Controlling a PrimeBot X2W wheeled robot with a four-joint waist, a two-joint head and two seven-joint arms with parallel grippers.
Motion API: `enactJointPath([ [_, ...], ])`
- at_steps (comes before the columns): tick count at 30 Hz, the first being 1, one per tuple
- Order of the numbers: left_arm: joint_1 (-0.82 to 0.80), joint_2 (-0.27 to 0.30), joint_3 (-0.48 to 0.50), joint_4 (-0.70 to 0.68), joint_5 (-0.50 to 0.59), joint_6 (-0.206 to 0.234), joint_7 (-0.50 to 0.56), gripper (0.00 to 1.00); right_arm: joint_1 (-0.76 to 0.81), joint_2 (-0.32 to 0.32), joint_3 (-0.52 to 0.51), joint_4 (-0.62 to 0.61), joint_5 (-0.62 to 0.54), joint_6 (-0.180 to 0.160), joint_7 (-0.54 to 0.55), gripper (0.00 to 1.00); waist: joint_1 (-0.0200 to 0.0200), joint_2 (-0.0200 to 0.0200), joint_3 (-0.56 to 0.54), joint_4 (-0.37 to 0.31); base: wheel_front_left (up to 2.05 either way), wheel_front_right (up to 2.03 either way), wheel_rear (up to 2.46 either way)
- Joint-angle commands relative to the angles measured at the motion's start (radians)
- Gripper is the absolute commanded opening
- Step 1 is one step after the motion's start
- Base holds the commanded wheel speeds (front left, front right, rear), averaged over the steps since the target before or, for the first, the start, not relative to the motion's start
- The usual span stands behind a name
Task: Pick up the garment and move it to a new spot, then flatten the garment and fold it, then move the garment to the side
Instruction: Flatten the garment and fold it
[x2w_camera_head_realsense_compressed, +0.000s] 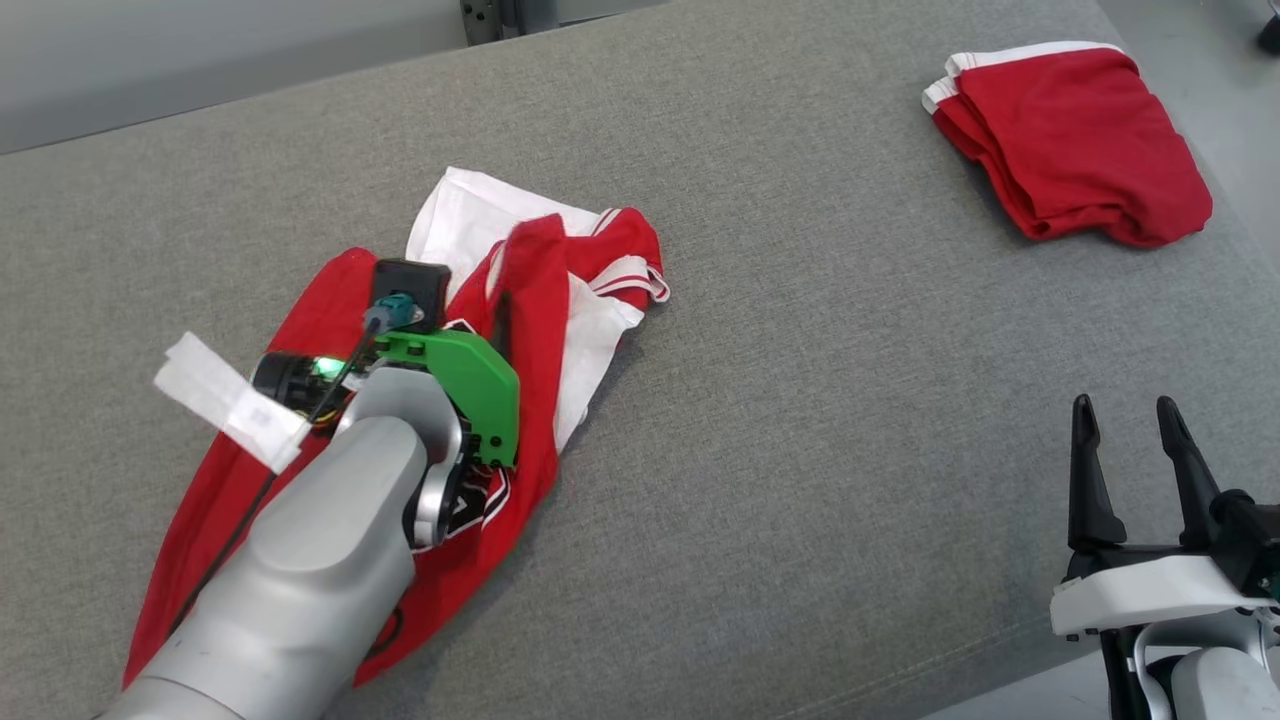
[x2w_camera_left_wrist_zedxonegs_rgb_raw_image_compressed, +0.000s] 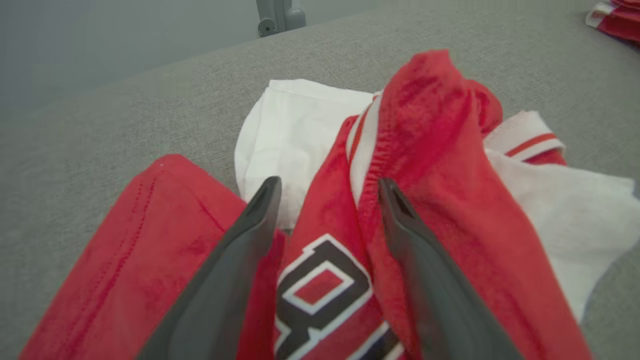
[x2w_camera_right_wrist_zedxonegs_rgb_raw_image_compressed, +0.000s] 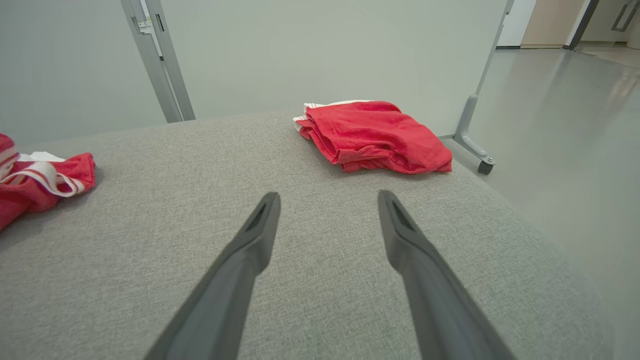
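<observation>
The left pincer (x2w_camera_left_wrist_zedxonegs_rgb_raw_image_compressed: 327, 187) is open, low over the crumpled red and white garment (x2w_camera_left_wrist_zedxonegs_rgb_raw_image_compressed: 430, 150), a red fold poking up between its fingers; the right pincer (x2w_camera_right_wrist_zedxonegs_rgb_raw_image_compressed: 327, 200) is open over the grey cushion (x2w_camera_right_wrist_zedxonegs_rgb_raw_image_compressed: 125, 260); a folded red cloth (x2w_camera_right_wrist_zedxonegs_rgb_raw_image_compressed: 375, 135) lies ahead, well apart.

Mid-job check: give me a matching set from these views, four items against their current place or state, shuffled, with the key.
Items
1. crumpled red and white jersey garment
2. folded red garment with white trim
3. left gripper
4. right gripper

Places or states
A. open, over the bare grey fabric surface, lower right of the head view
B. lying at the far right
C. open, fingers over red cloth with lettering
D. bunched up at left centre

Pairs: 1-D, 2-B, 3-C, 4-A
</observation>
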Motion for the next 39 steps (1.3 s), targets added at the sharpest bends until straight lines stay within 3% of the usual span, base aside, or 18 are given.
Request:
enactJointPath([
  [1,0.008,0.027,0.009,-0.017,0.011,0.020,-0.018,1.00,0.012,-0.001,-0.004,-0.001,-0.003,-0.001,-0.003,1.00,-0.0001,0.0000,-0.006,0.001,0.00,0.00,0.00],
  [5,0.040,0.037,-0.001,-0.149,0.034,0.060,-0.043,1.00,0.027,-0.001,-0.015,-0.004,0.000,-0.001,-0.003,1.00,-0.0001,0.0000,-0.018,0.012,0.00,0.00,0.00],
  [9,0.071,0.063,-0.069,-0.349,0.079,0.096,0.017,1.00,0.035,-0.001,-0.007,0.001,0.004,-0.001,-0.003,1.00,-0.0001,0.0000,-0.027,0.016,0.00,0.00,0.00],
  [14,0.092,0.046,-0.181,-0.555,0.142,0.127,0.121,1.00,0.015,-0.001,0.004,-0.003,0.009,-0.001,-0.003,1.00,-0.0001,0.0000,-0.018,0.011,0.00,0.00,0.00],
  [19,0.072,0.039,-0.262,-0.519,0.190,0.132,0.193,1.00,-0.010,-0.001,0.016,-0.008,0.015,-0.001,-0.003,1.00,-0.0001,0.0000,0.011,-0.015,0.00,0.00,0.00],
  [23,0.039,0.028,-0.273,-0.418,0.220,0.154,0.200,1.00,-0.018,-0.001,0.015,-0.002,0.030,-0.001,-0.003,1.00,-0.0001,0.0000,0.036,-0.039,0.00,0.00,0.00],
  [29,0.018,0.017,-0.276,-0.324,0.227,0.150,0.188,1.00,-0.009,-0.001,0.012,0.012,0.050,-0.001,-0.003,1.00,-0.0001,0.0000,0.050,-0.056,0.00,0.00,0.00],
  [30,0.016,0.017,-0.275,-0.317,0.226,0.149,0.186,0.89,-0.009,-0.001,0.011,0.013,0.052,-0.001,-0.003,1.00,-0.0001,0.0000,0.050,-0.057,0.00,0.00,0.00],
  [31,0.016,0.018,-0.272,-0.308,0.221,0.148,0.183,0.63,-0.009,-0.001,0.010,0.014,0.055,-0.001,-0.003,1.00,-0.0001,0.0000,0.051,-0.057,0.00,0.00,0.00],
  [33,0.014,0.020,-0.272,-0.294,0.220,0.147,0.178,0.47,-0.012,-0.001,0.008,0.017,0.057,-0.001,-0.003,1.00,-0.0001,0.0000,0.050,-0.055,0.00,0.00,0.00],
  [37,0.009,0.019,-0.270,-0.266,0.217,0.146,0.168,0.50,-0.027,-0.001,0.006,0.017,0.061,-0.001,-0.003,1.00,-0.0001,0.0000,0.048,-0.048,0.00,0.00,0.00],
  [39,0.009,0.013,-0.267,-0.258,0.209,0.141,0.164,0.43,-0.026,-0.001,0.003,0.016,0.057,-0.001,-0.003,1.00,-0.0001,0.0000,0.045,-0.043,0.00,0.00,0.00],
])
